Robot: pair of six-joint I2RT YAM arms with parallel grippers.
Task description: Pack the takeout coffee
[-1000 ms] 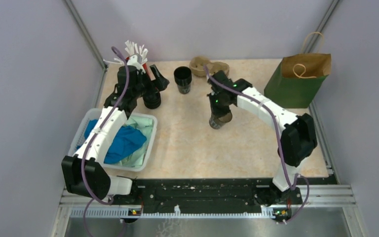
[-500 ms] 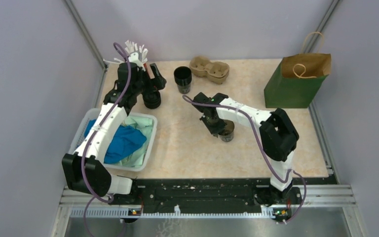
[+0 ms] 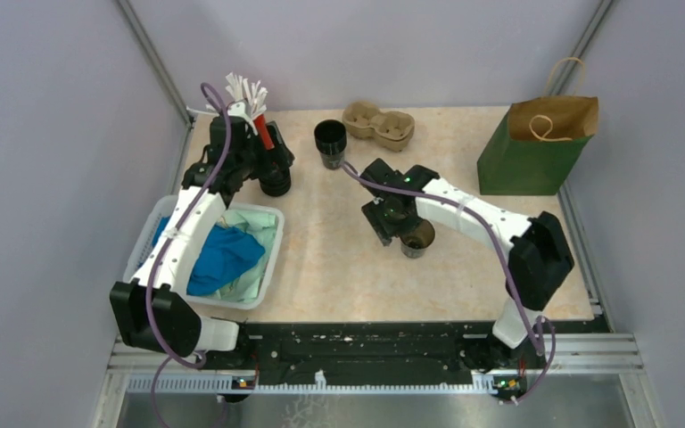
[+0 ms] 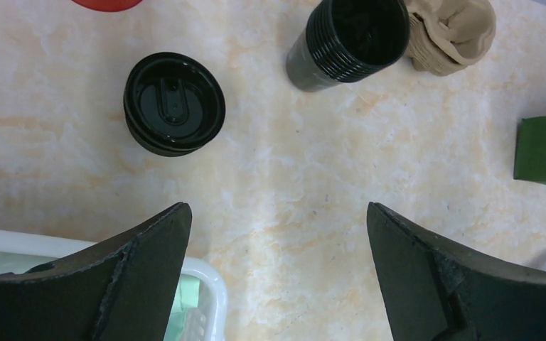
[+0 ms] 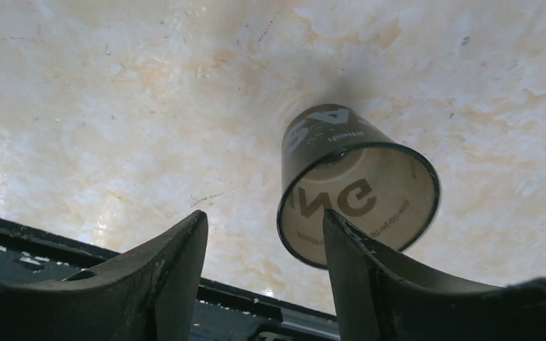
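Enclosure: pale lilac walls (image 3: 366, 45) on three sides. Beige marbled table (image 3: 339, 276).

The left arm (image 3: 183, 236) reaches over the white basket (image 3: 270, 259) and past its far side, wrist bent down. The left gripper (image 4: 277, 213) hangs above bare table, jaws spread wide, nothing between them.

The right arm (image 3: 482, 214) has its elbow well right of the basket, its forearm folded back toward the basket and its wrist pointing down. The right gripper (image 5: 263, 217) is released: jaws apart, marble visible in the gap. A lidless dark cup (image 5: 359, 195) stands upright by its right finger; contact cannot be told.

The basket holds blue and green cloth (image 3: 223, 254).

Green paper bag (image 3: 526, 165): upright, far right of the basket, at the back edge.

Pulp tray (image 3: 379, 123): beyond the basket and to its right, at the back.

A stack of black cup lids lies just beyond the basket's far right corner, ahead of the left gripper and untouched.

Stack of nested dark cups: beyond the basket, further right than the lids.
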